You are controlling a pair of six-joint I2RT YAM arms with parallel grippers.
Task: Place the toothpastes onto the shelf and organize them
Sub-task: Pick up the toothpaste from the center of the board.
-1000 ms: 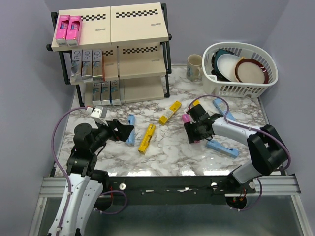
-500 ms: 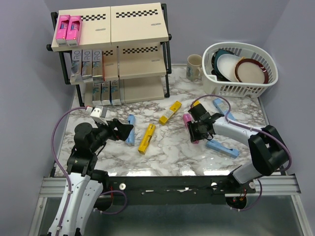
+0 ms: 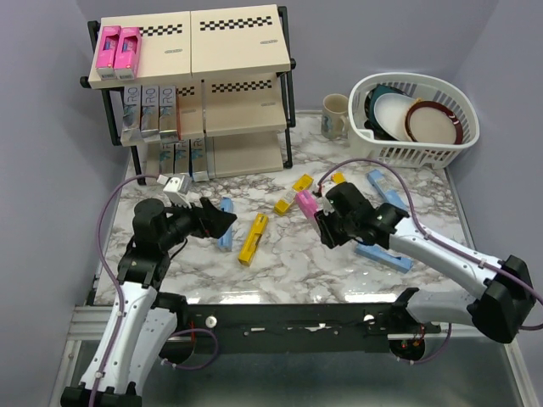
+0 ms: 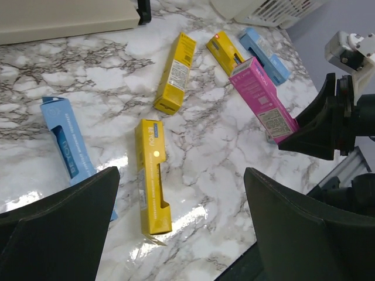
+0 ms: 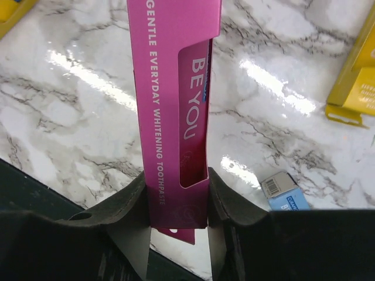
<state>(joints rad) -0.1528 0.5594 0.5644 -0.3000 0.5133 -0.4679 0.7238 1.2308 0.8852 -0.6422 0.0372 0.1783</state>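
Observation:
My right gripper (image 3: 318,219) is shut on a pink toothpaste carton (image 5: 174,88), held off the marble near its lower end; the carton (image 3: 306,203) points up-left. My left gripper (image 3: 222,222) stands open over a light blue carton (image 4: 67,146), with a yellow carton (image 4: 151,184) to its right on the table. Other loose toothpastes lie about: yellow ones (image 3: 254,238) (image 3: 293,193) and light blue ones (image 3: 383,254) (image 3: 386,188). The shelf (image 3: 237,42) at the back left carries two pink cartons (image 3: 119,47) on top, silver ones (image 3: 148,110) in the middle, and more silver ones (image 3: 178,159) below.
A white dish basket (image 3: 424,119) with plates stands at the back right, a mug (image 3: 335,114) beside it. The right halves of the shelf's tiers are bare. The table's near edge runs just in front of both arms.
The right gripper has shut on the pink carton and lifted it from the marble. The left gripper has shifted slightly and stays open.

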